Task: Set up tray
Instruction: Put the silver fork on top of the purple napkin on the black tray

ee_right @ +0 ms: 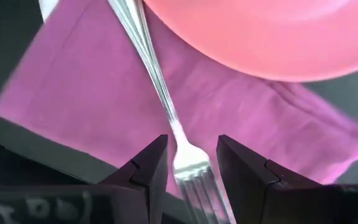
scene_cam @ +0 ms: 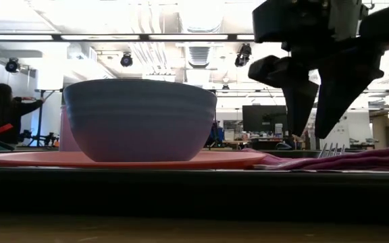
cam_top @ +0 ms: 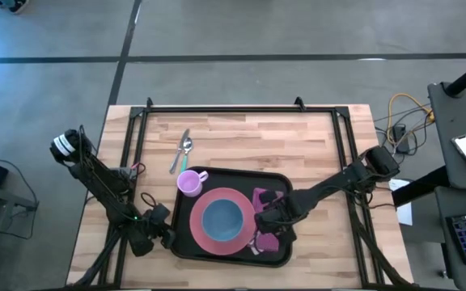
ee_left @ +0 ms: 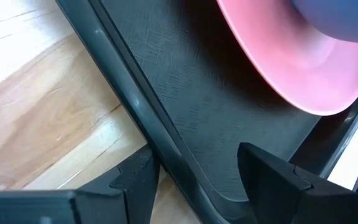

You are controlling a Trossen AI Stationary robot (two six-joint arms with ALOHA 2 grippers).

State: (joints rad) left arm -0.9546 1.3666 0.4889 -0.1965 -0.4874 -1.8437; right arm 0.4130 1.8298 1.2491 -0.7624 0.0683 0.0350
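r jaws apart astride fork point(ee_right: 166, 118); l gripper point(ee_left: 194, 177) straddles tray point(ee_left: 166, 93) rim.

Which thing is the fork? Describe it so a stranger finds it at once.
Start at the black tray near the table's front edge, then go to the purple napkin beside the pink plate. The fork lies on that napkin, the only silver thing on the tray; the other cutlery lies off it.

Fork point(ee_right: 166, 99) handle end cut by top of frame in my right wrist view; tines cut by frame edge. Napkin point(cam_top: 267, 218) mostly covered by right arm from above. Bowl point(ee_left: 340, 18) cropped at corner in my left wrist view.
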